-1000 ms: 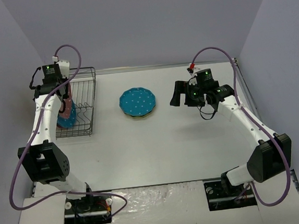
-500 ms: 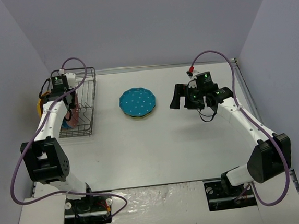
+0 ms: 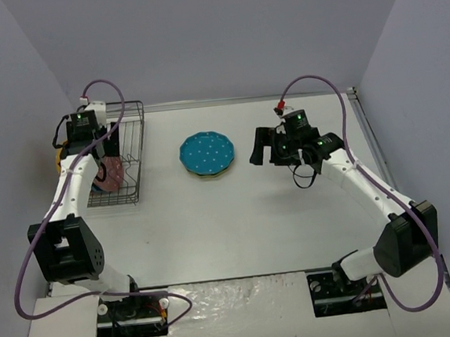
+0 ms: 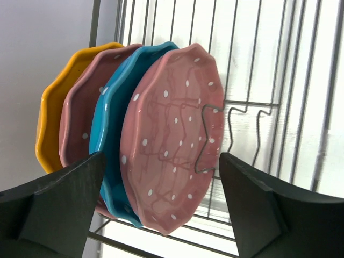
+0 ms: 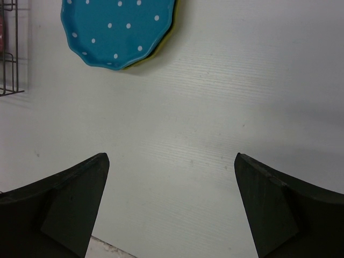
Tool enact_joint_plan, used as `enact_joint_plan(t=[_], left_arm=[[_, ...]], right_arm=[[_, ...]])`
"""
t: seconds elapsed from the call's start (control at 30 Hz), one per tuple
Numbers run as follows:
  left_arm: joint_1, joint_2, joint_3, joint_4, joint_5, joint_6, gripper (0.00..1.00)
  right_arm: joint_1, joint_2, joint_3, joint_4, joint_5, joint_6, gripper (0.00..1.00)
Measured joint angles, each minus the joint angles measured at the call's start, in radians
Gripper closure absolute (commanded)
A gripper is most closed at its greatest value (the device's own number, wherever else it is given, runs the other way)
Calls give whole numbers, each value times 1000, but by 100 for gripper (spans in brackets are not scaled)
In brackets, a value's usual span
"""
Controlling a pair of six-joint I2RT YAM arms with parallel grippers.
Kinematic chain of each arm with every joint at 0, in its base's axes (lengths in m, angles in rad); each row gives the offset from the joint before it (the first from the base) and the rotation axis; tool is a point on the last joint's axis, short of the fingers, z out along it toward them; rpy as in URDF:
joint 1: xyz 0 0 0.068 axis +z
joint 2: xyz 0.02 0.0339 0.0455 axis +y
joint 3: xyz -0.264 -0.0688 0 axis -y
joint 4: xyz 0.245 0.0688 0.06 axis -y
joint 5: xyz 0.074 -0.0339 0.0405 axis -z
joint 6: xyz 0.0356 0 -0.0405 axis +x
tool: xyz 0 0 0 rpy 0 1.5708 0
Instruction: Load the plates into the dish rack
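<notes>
Several plates stand on edge in the dish rack (image 4: pixel 301 80): an orange plate (image 4: pixel 48 123), a pink plate (image 4: pixel 78 113), a teal plate (image 4: pixel 110 134) and a front pink plate (image 4: pixel 166 140). My left gripper (image 4: pixel 161 161) is open, one finger on each side of the front pink plate without touching it. From above, my left gripper (image 3: pixel 97 152) hangs over the dish rack (image 3: pixel 129 157). A teal plate (image 3: pixel 207 153) lies flat on an olive-yellow plate (image 5: pixel 161 45) at mid-table. My right gripper (image 3: pixel 261 149) is open and empty, just right of that stack.
The rack's far end (image 3: pixel 130 121) holds only bare wires and prongs. A corner of the rack (image 5: pixel 11 54) shows at the left of the right wrist view. Grey walls close in the table on three sides.
My left gripper has opened and let go of the front pink plate, which now stands in the rack. My right gripper has moved left toward the stacked plates.
</notes>
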Motion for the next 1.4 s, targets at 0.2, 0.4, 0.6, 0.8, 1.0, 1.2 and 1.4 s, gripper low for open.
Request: enact_joint_plan(t=[0.2, 0.4, 0.6, 0.8, 1.0, 1.2, 1.4], left_arm=[[-7, -61, 77, -75, 16, -109, 3], [-17, -180, 162, -177, 62, -284, 3], [-23, -365, 89, -272, 191, -436, 3], [-49, -501, -65, -346, 301, -522, 3], [-61, -548, -142, -409, 349, -550, 3], [-64, -572, -160, -445, 366, -559, 3], [-74, -572, -160, -448, 378, -562, 3]], right_arm=[[84, 100, 98, 9, 126, 79, 6], [145, 282, 192, 17, 258, 161, 17], [181, 471, 314, 22, 338, 198, 33], [194, 626, 423, 36, 372, 230, 43], [198, 721, 455, 39, 392, 278, 60], [198, 758, 458, 74, 402, 335, 88], [179, 757, 450, 101, 413, 378, 100]])
